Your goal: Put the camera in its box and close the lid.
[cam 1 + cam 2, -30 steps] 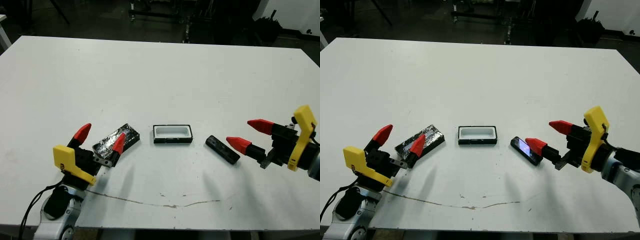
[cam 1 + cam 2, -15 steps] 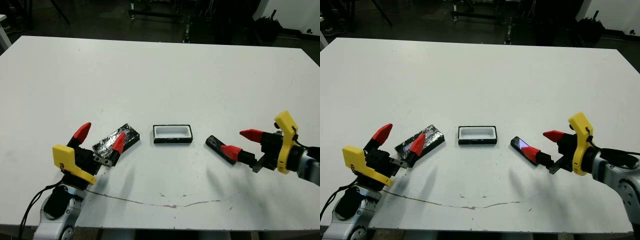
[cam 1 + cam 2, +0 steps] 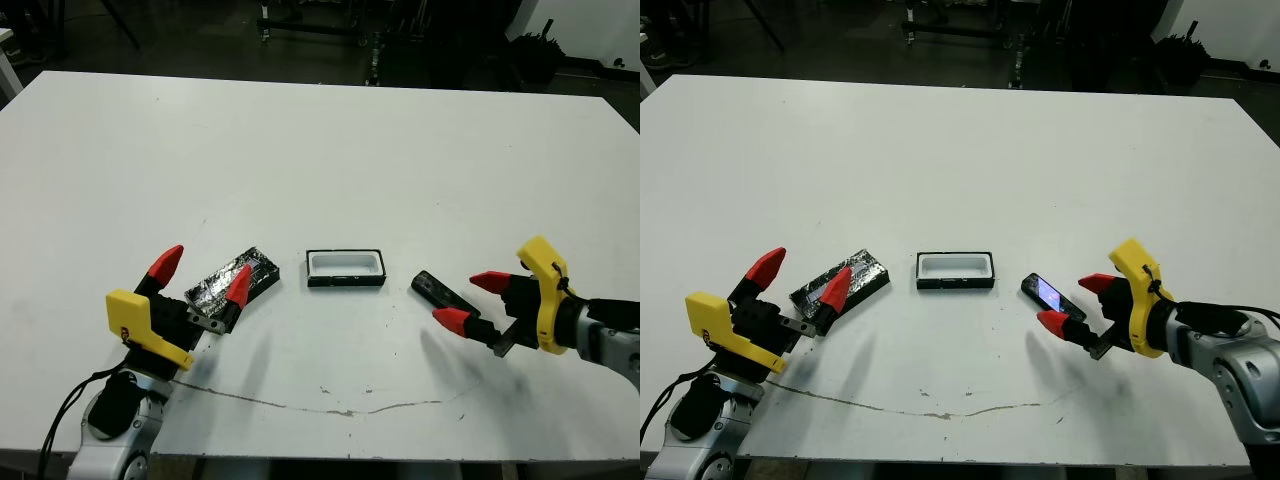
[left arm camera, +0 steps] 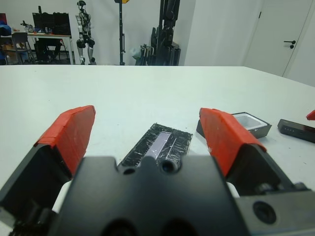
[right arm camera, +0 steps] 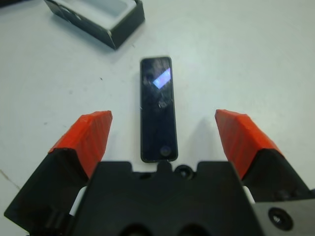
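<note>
White table, camera between right gripper fingers

1. A wide white rectangular bench bears a thin dark wavy line near its front edge.
2. Beyond its far edge, dark metal frames stand on a dark floor.
3. A white door shows far behind.

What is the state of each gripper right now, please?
Left gripper: open, holding nothing, over the lid.
Right gripper: open, holding nothing, the camera between its fingers.

Glossy black camera, white-lined black box
</note>
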